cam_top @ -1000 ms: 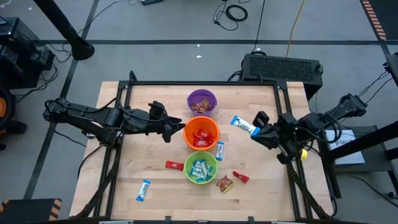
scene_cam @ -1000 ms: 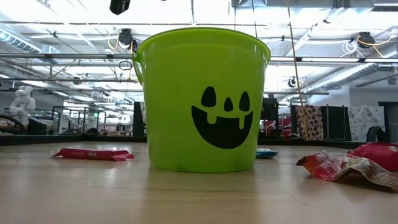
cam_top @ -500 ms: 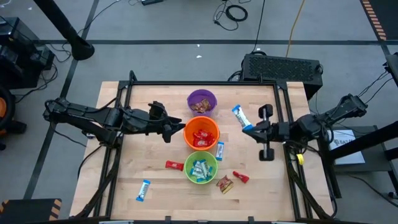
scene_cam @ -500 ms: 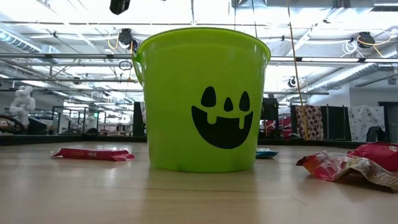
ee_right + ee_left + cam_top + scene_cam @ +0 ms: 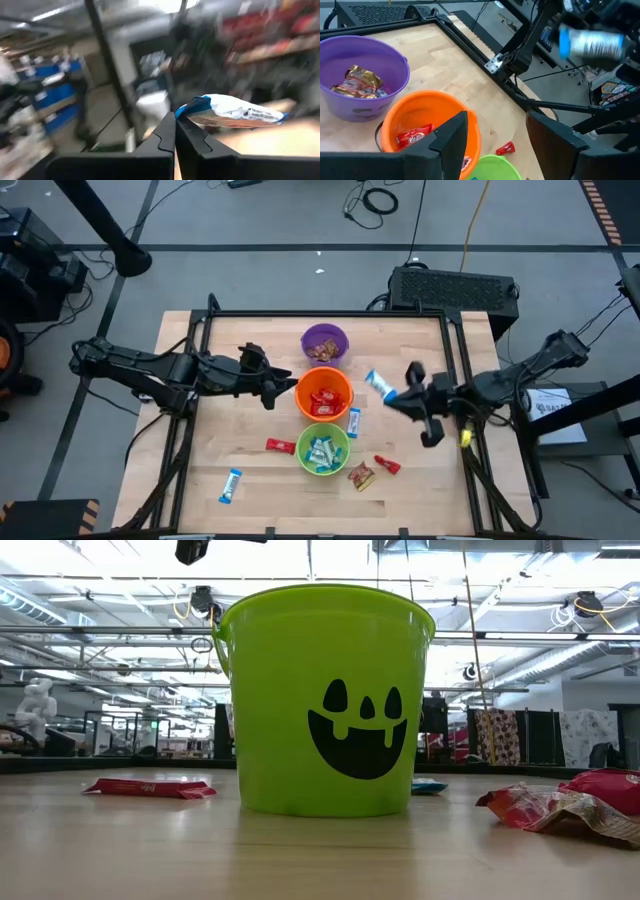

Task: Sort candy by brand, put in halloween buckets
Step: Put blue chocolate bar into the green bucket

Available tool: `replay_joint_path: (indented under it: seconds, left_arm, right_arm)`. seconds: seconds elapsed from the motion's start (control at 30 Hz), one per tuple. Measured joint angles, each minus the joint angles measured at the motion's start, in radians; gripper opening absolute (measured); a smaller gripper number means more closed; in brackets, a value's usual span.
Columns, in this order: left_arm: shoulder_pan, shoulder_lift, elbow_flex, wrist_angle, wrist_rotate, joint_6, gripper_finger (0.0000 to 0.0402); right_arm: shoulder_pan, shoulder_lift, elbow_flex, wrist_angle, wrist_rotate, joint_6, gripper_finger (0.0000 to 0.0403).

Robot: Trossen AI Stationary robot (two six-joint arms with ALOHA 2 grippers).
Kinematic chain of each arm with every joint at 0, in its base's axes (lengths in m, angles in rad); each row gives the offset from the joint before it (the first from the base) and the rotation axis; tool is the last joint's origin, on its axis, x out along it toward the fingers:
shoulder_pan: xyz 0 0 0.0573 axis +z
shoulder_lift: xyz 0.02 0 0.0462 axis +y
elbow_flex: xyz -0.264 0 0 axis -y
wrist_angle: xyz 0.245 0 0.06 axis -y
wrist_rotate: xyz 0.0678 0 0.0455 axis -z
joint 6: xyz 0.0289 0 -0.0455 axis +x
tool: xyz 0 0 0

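Observation:
Three buckets stand in a row down the table's middle: purple (image 5: 324, 342) at the far end, orange (image 5: 324, 393), and green (image 5: 322, 448) nearest, each with candy inside. My right gripper (image 5: 392, 393) hovers right of the orange bucket, shut on a blue-and-white candy bar (image 5: 380, 383), which also shows in the air in the left wrist view (image 5: 592, 44). My left gripper (image 5: 275, 388) waits open just left of the orange bucket (image 5: 425, 125). Loose candy lies flat on the table: red (image 5: 280, 445), blue-and-white (image 5: 230, 485), blue-and-white (image 5: 354, 420), brown (image 5: 361, 475), red (image 5: 387, 465). My right gripper pinches the blue-and-white bar by one end (image 5: 187, 114) between its two shut fingers (image 5: 162, 137). The rest of the bar sticks out past the fingertips. The bar is lifted clear of the table.
The low view sits right before the green bucket (image 5: 325, 700), with a red bar (image 5: 150, 787) to one side and the brown wrapper (image 5: 550, 808) to the other. A dark metal frame (image 5: 205, 330) rims the tabletop. Bare wood lies in the far left and far right corners.
My right gripper has carried the blue-and-white bar a short way toward the table's left, closer to the orange bucket, and its wrist has turned as it went. The fingers stay shut on the bar.

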Motion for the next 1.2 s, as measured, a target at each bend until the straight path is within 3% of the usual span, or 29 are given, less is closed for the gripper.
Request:
replay_joint_path:
  seconds: [0.13, 0.3, 0.6, 0.9, 1.03, 1.2]
  left_arm:
    - [0.0, 0.0, 0.0, -0.035, 0.0, 0.0, 0.0208]
    - [0.0, 0.0, 0.0, -0.086, 0.0, -0.007, 0.0208]
    - [0.0, 0.0, 0.0, -0.106, 0.0, -0.006, 0.0208]
    - [0.0, 0.0, 0.0, -0.101, 0.0, -0.012, 0.0208]
    - [0.0, 0.0, 0.0, -0.099, 0.0, -0.061, 0.0208]
    - [0.0, 0.0, 0.0, -0.091, 0.007, -0.087, 0.0208]
  right_arm:
    - [0.017, 0.074, 0.0, -0.056, -0.084, 0.175, 0.0]
    - [0.011, 0.218, 0.0, 0.005, -0.206, 0.352, 0.0]
    - [-0.013, 0.401, 0.0, 0.058, -0.231, 0.689, 0.0]
    - [-0.062, 0.5, 0.0, 0.081, -0.379, 0.87, 0.0002]
    - [-0.082, 0.502, 0.0, 0.065, -0.376, 0.971, 0.0037]
    - [-0.109, 0.482, 0.0, 0.064, -0.391, 0.986, 0.0128]
